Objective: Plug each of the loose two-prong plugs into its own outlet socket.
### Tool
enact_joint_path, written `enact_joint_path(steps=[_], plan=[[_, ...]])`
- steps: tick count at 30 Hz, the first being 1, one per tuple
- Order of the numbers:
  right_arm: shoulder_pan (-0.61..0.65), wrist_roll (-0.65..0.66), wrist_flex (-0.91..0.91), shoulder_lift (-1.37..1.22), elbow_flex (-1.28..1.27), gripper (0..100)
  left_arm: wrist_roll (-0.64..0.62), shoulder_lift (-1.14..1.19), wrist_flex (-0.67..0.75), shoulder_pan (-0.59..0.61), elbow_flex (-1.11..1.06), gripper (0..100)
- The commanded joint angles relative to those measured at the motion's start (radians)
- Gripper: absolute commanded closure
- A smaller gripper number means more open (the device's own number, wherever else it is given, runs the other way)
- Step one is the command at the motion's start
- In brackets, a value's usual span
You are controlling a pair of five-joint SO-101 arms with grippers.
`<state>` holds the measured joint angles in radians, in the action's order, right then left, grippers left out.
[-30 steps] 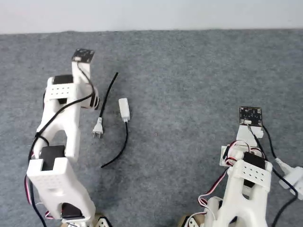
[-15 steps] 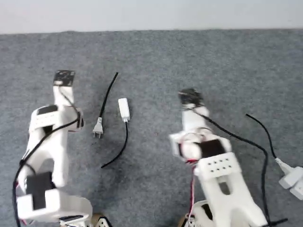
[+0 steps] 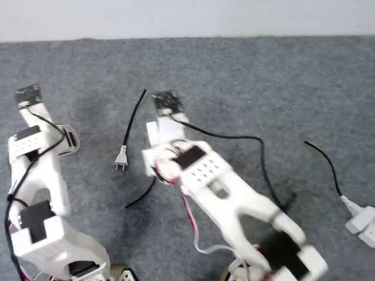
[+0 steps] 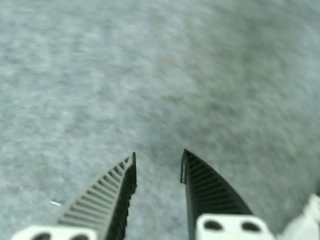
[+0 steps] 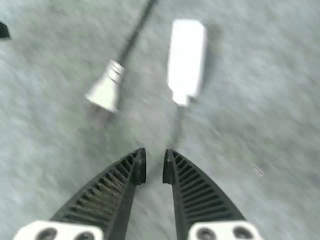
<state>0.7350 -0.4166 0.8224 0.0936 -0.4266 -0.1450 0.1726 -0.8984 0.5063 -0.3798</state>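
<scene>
The plug (image 3: 121, 158) lies loose on the carpet (image 3: 281, 88), its black cord (image 3: 133, 120) trailing from it, with the white socket (image 5: 186, 55) just beside it and not joined to it. The right gripper (image 5: 154, 165) hangs near the plug and socket, jaws parted by a narrow gap and holding nothing. The left gripper (image 4: 157, 160) is over bare carpet well apart from the plug, on the side away from the socket, jaws apart and empty

Probably a lab: grey carpet (image 3: 246, 76), pale wall (image 3: 187, 17).
</scene>
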Motion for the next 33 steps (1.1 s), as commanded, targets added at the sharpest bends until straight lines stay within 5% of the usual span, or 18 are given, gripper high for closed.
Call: enact_joint_path(steps=[1,7,29,33], plan=[[0.035,-0.087,-0.019,-0.174,0.278,93.2,-0.028,0.006,-0.023,0.021,0.074,85],[0.074,-0.215,-0.008,-0.542,0.647,89.2,-0.104,0.014,-0.025,0.083,0.102,85],[0.082,-0.213,0.532,-1.208,1.576,86.7,-0.120,0.015,-0.029,0.097,0.102,85],[0.084,-0.212,0.624,-1.268,1.694,96.5,-0.120,0.015,-0.029,0.097,0.102,85]])
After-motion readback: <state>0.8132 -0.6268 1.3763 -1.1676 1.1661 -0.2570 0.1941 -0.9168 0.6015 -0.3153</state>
